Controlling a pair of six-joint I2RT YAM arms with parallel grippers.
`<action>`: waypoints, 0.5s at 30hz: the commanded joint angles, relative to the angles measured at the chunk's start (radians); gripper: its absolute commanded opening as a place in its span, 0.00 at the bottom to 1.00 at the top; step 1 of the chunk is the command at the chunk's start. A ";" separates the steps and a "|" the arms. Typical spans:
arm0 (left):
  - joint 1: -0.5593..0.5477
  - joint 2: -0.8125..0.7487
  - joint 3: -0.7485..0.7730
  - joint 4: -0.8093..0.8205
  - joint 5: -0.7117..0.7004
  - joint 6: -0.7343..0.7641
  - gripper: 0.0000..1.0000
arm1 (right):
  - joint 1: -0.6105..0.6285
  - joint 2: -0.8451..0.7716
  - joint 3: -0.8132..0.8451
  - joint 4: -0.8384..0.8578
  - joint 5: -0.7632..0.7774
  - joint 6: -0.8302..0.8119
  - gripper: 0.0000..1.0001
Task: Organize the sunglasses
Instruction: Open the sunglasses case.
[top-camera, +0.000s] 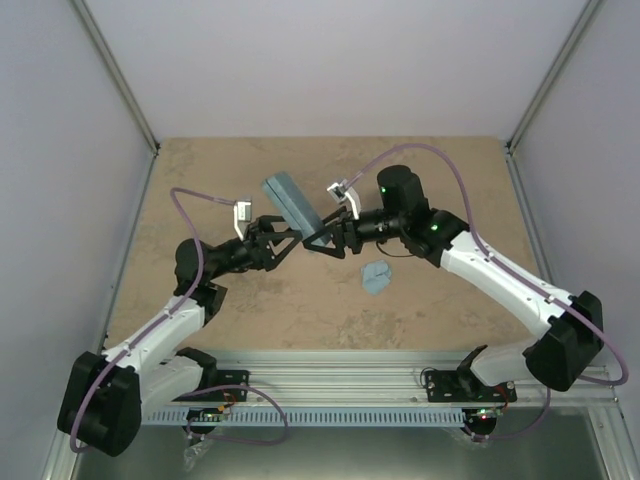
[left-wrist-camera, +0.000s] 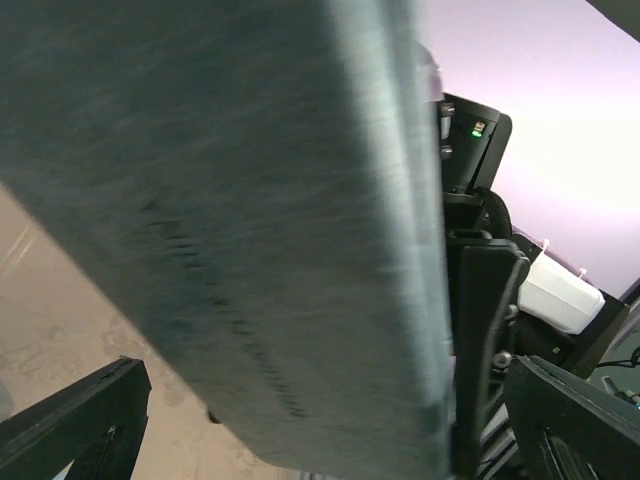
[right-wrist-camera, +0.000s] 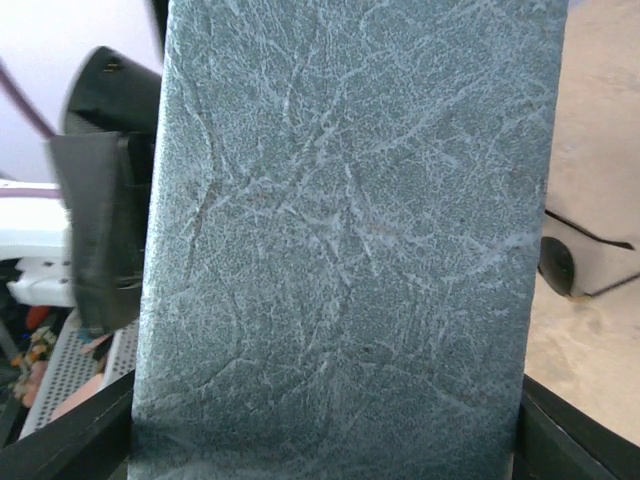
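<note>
blue-grey case (right-wrist-camera: 340, 240), grained like leather, fills both wrist views and sits tilted above the tabletop (top-camera: 420, 180). you have a sandy, mottled surface, enclosed by pale walls (top-camera: 330, 60) with metal corner posts (top-camera: 115, 75). a light blue cloth (top-camera: 376, 277) lies right of centre. right end effector (top-camera: 322, 240) is clamped across the case; left end effector (top-camera: 283, 243) stands fully spread around it, not gripping. sunglasses (right-wrist-camera: 556, 266), black oval lens and thin dark arms, lie on the tabletop past the case's edge.
</note>
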 joint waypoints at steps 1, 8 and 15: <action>-0.016 0.015 0.001 0.087 0.008 -0.024 0.99 | 0.004 -0.040 -0.007 0.067 -0.122 0.010 0.52; -0.024 0.020 0.008 0.173 0.030 -0.062 0.99 | 0.005 -0.047 -0.034 0.094 -0.224 0.019 0.52; -0.036 0.023 0.017 0.205 0.046 -0.071 0.93 | 0.006 -0.034 -0.032 0.098 -0.248 0.019 0.53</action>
